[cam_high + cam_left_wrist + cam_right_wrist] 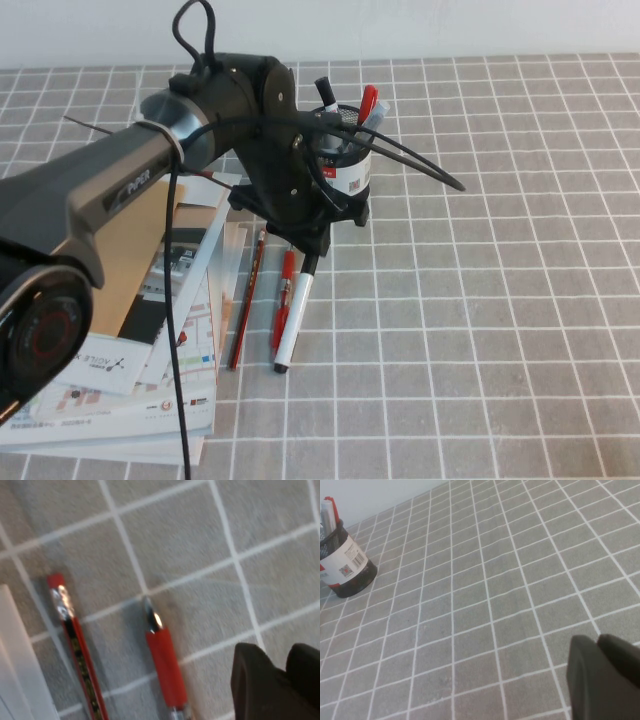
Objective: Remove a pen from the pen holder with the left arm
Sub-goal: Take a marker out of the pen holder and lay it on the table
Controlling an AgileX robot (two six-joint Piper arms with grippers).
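- While the left arm (120,190) stretches from the upper left of the high view toward its centre, the left gripper (308,248) hangs low over the grey tiled table (480,330), just in front of the pen holder (347,170).
- That gripper is clamped on a white marker.
- The pen holder is a dark mesh cup with a white label. It stands upright in the upper middle of the high view, partly hidden behind the wrist.
- A black-capped marker (327,95), a red pen cap (367,102) and a grey pen (376,116) stick out of its top.
- The white marker (296,315) is held above the table in the centre of the frame. Its dark upper end runs up into the left gripper and its other end points toward the lower edge.
- A red pen (283,305) lies right alongside the white marker on its left. A red pencil (247,300) lies a little further left, roughly parallel to both.
- A stack of papers (150,370) fills the lower left of the frame, its edge close to the pencil.
- The right gripper (600,642) appears only in its own wrist view, over bare tiles and well apart from the holder. Its fingers are pressed together with nothing between them.
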